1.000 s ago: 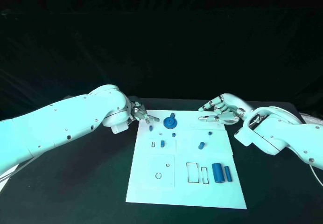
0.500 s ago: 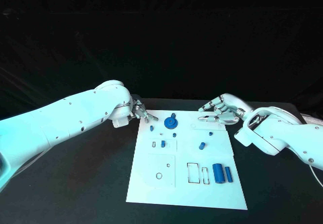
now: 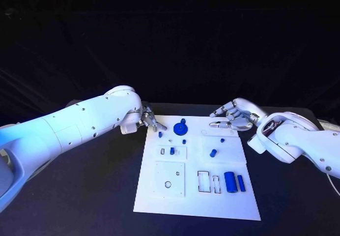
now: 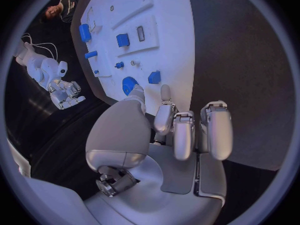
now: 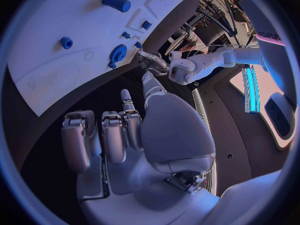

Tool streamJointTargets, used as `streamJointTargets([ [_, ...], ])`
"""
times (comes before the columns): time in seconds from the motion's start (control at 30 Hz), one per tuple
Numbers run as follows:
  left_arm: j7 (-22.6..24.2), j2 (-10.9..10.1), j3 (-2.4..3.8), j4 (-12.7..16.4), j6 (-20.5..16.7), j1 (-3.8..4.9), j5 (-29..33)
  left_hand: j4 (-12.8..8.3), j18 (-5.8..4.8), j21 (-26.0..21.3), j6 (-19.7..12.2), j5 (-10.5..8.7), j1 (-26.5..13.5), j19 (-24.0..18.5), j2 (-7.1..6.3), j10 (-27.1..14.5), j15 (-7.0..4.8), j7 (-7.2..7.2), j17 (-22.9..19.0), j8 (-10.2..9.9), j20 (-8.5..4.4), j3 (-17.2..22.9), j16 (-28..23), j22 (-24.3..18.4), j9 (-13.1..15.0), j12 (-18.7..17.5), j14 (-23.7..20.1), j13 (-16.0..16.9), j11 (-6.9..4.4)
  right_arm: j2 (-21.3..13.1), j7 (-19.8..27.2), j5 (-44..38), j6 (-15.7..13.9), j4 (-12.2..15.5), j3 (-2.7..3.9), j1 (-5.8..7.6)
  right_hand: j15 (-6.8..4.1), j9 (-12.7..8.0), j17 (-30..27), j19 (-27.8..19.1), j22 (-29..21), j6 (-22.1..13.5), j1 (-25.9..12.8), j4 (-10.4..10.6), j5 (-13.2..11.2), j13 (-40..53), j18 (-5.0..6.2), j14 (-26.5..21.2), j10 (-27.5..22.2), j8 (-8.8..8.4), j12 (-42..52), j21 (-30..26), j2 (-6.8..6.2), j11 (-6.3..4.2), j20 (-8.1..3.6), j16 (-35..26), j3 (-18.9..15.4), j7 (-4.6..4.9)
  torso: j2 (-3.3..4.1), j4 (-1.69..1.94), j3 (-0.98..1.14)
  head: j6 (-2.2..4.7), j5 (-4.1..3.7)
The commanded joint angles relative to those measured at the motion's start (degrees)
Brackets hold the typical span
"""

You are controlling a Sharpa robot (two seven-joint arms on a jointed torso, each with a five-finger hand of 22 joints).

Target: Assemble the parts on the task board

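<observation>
The white task board [image 3: 159,196] lies in the middle of the table. At its far end a blue gear-shaped part [image 3: 180,129] stands with several small blue parts around it. A thick blue cylinder [image 3: 229,181] and a thinner one [image 3: 240,183] lie near its right edge. My left hand [image 3: 150,120] hovers at the board's far left corner, thumb and one finger stretched toward the gear [image 4: 129,85], the other fingers folded; it holds nothing. My right hand [image 3: 232,118] hangs over the far right corner in a like pose, holding nothing.
Black table surrounds the board [image 4: 169,30] on all sides. Empty outlined slots [image 3: 203,181] sit left of the cylinders. The right wrist view shows the board [image 5: 75,30], the thick cylinder [image 5: 116,3] and my left hand [image 5: 153,60] beyond the gear [image 5: 117,52].
My left arm has lowered its hand slightly toward the board's far left corner. The right hand has stayed put.
</observation>
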Motion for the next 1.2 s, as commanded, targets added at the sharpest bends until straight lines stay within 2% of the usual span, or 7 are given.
streamJointTargets([
  [0.03, 0.9, 0.3, -0.03, -0.3, 2.4, -0.02, -0.2, -0.2, 0.21, 0.4, 0.4, -0.21, 0.9, 1.7, 0.84, 0.1, -0.38, -0.14, 15.1, 0.6, -0.34, -0.1, 0.2, 5.4, 0.2, 0.3, 6.0, 0.1, -0.46, 0.1, 0.3, -0.1, 1.0, 0.0, 0.00, -0.04, 0.33, 0.1, 15.1, 3.7, 11.0, -0.2, -0.3, -0.1, 0.2, 12.0, 0.21, 6.0, 3.0, 0.21, -0.2, -0.2, 0.16, 0.22, 0.24, 0.2, -0.4, -0.25, -0.04, 0.06, 0.05, -0.03, 0.10],
  [0.17, 0.9, 0.5, -0.06, -0.5, 3.1, -0.06, -0.2, -0.5, 0.18, 0.5, 0.5, -0.21, 2.6, 1.7, 1.20, 0.1, -0.53, -0.30, 15.1, 1.1, -0.50, 0.2, 0.2, 5.6, 0.5, 0.3, 6.0, 0.2, -0.62, 0.1, 0.3, -0.1, 1.0, -0.1, 0.00, -0.04, 0.33, 0.1, 15.1, 3.8, 11.1, -0.2, -0.3, -0.1, 0.3, 12.0, 0.18, 6.0, 3.0, 0.21, 0.0, -0.1, 0.17, 0.22, 0.24, 0.2, -0.5, -0.25, -0.02, 0.04, 0.01, -0.05, 0.19],
  [0.53, 1.0, 1.2, -0.16, -0.9, 3.7, -0.31, 0.5, -0.5, 0.16, 0.5, 0.6, -0.21, 3.2, 1.7, 1.59, 0.3, -0.59, -0.39, 15.1, 1.4, -0.57, 0.4, 0.2, 5.6, 0.7, 0.5, 6.0, 0.3, -0.70, 0.3, 0.4, -0.1, 1.1, -0.2, 0.00, -0.05, 0.33, 0.1, 15.1, 3.8, 11.1, -0.2, -0.3, -0.1, 0.3, 12.0, 0.19, 6.0, 3.0, 0.21, 0.0, -0.2, 0.22, 0.22, 0.24, 0.2, -0.5, -0.26, 0.00, 0.05, -0.03, -0.02, 0.08],
  [0.73, 0.2, 1.4, -0.18, -0.9, 2.8, -0.38, 0.6, -0.7, 0.19, 0.4, 0.5, -0.18, 5.1, 1.7, 3.47, 0.3, -0.74, -0.58, 15.1, 1.9, -0.71, 1.8, 0.2, 5.6, 0.9, 0.5, 6.0, 0.3, -0.89, 0.3, 0.4, -0.1, 1.0, -0.2, 0.00, -0.05, 0.33, 0.1, 15.1, 3.8, 11.1, -0.2, -0.3, -0.1, 0.3, 12.0, 0.19, 6.0, 3.0, 0.21, 0.0, -0.2, 0.22, 0.22, 0.24, 0.2, -0.5, -0.26, 0.00, 0.02, 0.01, -0.10, -0.07],
  [1.03, -0.2, 1.4, -0.19, -0.9, 2.4, -0.42, 0.8, -0.9, 0.20, 0.3, 0.4, -0.17, 6.5, 1.7, 3.92, 0.3, -0.85, -0.75, 15.1, 2.3, -0.83, 2.9, 0.2, 5.6, 1.2, 0.4, 6.0, 0.3, -1.03, 0.3, 0.4, 0.0, 1.1, -0.2, 0.00, -0.07, 0.33, 0.1, 15.1, 3.8, 11.1, -0.2, -0.3, -0.1, 0.3, 12.0, 0.19, 6.0, 3.0, 0.21, 0.0, -0.2, 0.22, 0.22, 0.24, 0.2, -0.5, -0.26, -0.02, 0.07, 0.00, -0.14, 0.05],
  [1.1, -0.2, 1.5, -0.19, -0.9, 2.2, -0.42, 0.9, -1.2, 0.20, 0.3, 0.3, -0.17, 7.4, 1.6, 4.29, 0.3, -0.93, -0.86, 15.1, 2.5, -0.89, 3.7, 0.2, 5.6, 1.3, 0.4, 6.0, 0.3, -1.13, 0.3, 0.5, 0.0, 1.1, -0.2, 0.00, -0.07, 0.33, 0.1, 15.1, 3.8, 11.1, -0.2, -0.3, -0.1, 0.3, 12.0, 0.19, 6.0, 3.0, 0.21, 0.0, -0.2, 0.22, 0.22, 0.24, 0.2, -0.5, -0.26, -0.05, 0.08, 0.00, -0.21, 0.05],
  [1.2, -0.2, 1.5, -0.19, -0.9, 1.9, -0.43, 1.1, -2.4, 0.22, 0.3, -0.2, -0.15, 10.3, 1.6, 5.55, 0.3, -1.16, -1.15, 15.1, 2.5, -1.08, 6.2, 0.2, 5.5, 1.3, 0.4, 6.0, 0.2, -1.40, 0.4, 0.5, 0.0, 1.1, -0.2, 0.00, -0.07, 0.33, 0.1, 15.1, 3.8, 11.1, -0.2, -0.3, -0.1, 0.3, 12.0, 0.19, 6.0, 3.0, 0.21, 0.0, -0.2, 0.22, 0.22, 0.24, 0.2, -0.5, -0.26, -0.05, 0.07, 0.00, -0.26, 0.08],
])
